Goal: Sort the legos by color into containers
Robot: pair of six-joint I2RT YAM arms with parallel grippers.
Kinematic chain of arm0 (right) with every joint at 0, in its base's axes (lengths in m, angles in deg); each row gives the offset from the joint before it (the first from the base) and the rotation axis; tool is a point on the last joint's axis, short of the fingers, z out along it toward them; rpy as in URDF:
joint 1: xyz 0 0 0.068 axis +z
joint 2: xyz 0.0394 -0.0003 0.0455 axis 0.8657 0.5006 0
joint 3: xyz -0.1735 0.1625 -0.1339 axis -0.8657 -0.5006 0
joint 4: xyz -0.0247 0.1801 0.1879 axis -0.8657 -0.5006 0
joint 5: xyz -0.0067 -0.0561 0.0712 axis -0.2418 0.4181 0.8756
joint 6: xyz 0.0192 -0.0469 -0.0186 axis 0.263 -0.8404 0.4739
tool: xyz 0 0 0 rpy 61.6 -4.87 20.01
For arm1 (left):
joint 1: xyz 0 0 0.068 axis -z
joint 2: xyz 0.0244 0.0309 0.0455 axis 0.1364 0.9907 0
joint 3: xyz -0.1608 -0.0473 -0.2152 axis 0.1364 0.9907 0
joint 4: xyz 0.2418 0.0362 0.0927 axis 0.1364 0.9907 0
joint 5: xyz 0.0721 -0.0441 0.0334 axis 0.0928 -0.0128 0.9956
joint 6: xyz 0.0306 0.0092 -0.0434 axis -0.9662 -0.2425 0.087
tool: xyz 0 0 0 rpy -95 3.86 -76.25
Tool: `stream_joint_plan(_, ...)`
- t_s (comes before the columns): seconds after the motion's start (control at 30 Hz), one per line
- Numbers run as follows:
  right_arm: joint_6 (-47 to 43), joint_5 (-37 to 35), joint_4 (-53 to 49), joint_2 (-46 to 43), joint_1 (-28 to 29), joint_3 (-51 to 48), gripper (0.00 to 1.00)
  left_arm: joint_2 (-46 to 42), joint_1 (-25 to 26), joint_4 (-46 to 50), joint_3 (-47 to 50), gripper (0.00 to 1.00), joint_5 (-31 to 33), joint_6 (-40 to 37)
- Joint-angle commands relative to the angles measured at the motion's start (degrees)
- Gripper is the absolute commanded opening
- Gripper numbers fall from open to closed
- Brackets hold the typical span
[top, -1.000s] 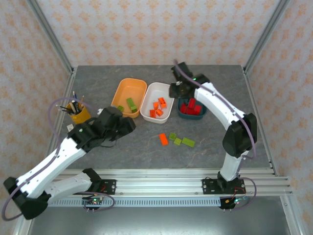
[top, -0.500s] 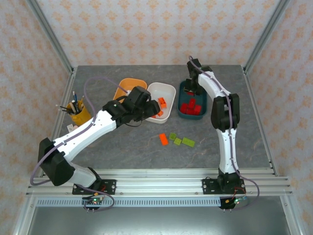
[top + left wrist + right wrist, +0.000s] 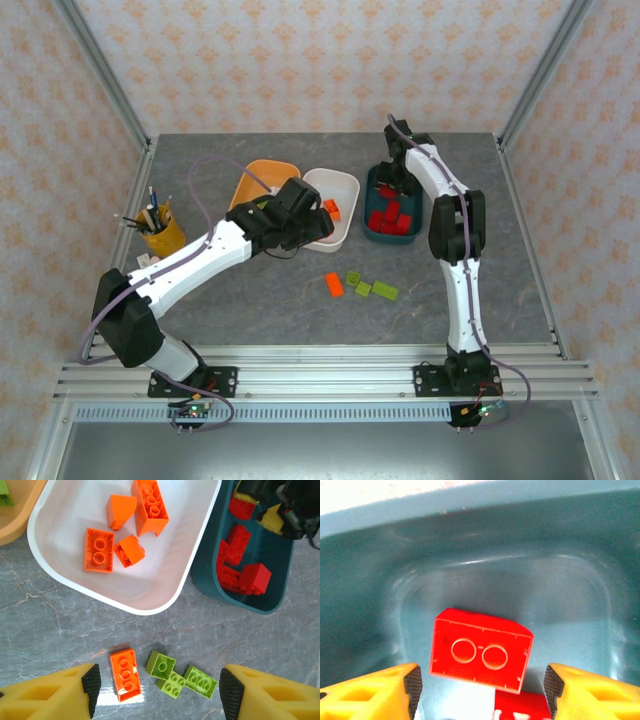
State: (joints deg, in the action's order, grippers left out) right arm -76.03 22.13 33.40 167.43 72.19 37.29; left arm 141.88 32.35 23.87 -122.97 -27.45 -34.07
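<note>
Here, the left gripper hangs over the grey marbled table with its yellow, black-padded fingers spread wide and nothing pinched between them. On the table below that gap lie one loose orange plastic brick and, just to its right, three lime green bricks touching one another in a small cluster. Just beyond them sits the shallow white plastic tub, holding four orange bricks. The dark teal tub stands just beside it on the right with a heap of red bricks. The orange tub on its left shows a lime green piece at the corner of the wrist view. The right gripper is down inside the far end of the dark teal tub, its fingers likewise parted. A red two-stud brick lies on the tub floor in line with that gap, not pinched, and a second red brick sits right against its lower corner. Seen from above, a small yellow pencil cup stands well apart at the table's left side.
</note>
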Motion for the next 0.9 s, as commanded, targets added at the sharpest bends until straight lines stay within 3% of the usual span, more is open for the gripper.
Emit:
stream_joint_plan(0.0, -0.2, -0.4, -0.3, -13.0, 0.3, -1.1, 0.66, 0.7, 0.6, 3.8, -1.4, 0.66, 0.3, 1.5)
stream_joint_plan(0.17, -0.1, -0.3, 5.7, -32.0, 2.6, -16.1, 0.63, 2.0, 2.3, 4.6, -1.9, 0.66, -1.9, 3.1)
stream_joint_plan(0.3, 1.9, -0.8, 10.7, -50.3, 7.0, -35.5, 0.63, 6.7, 5.5, 7.2, -6.6, 0.65, -2.4, -0.4)
stream_joint_plan(0.53, 12.7, -3.9, 3.4, -78.1, 13.9, -61.2, 0.62, 18.8, 10.4, 10.5, -16.2, 0.63, -5.0, -1.2)
stream_joint_plan(0.67, 17.0, -3.9, -3.9, -89.7, 14.5, -67.6, 0.62, 26.9, 13.0, 14.2, -23.9, 0.63, -6.2, 2.9)
stream_joint_plan(0.87, 15.2, -3.2, -11.6, -97.2, 14.5, -67.6, 0.63, 36.4, 14.9, 19.0, -30.6, 0.63, -12.2, 20.5)
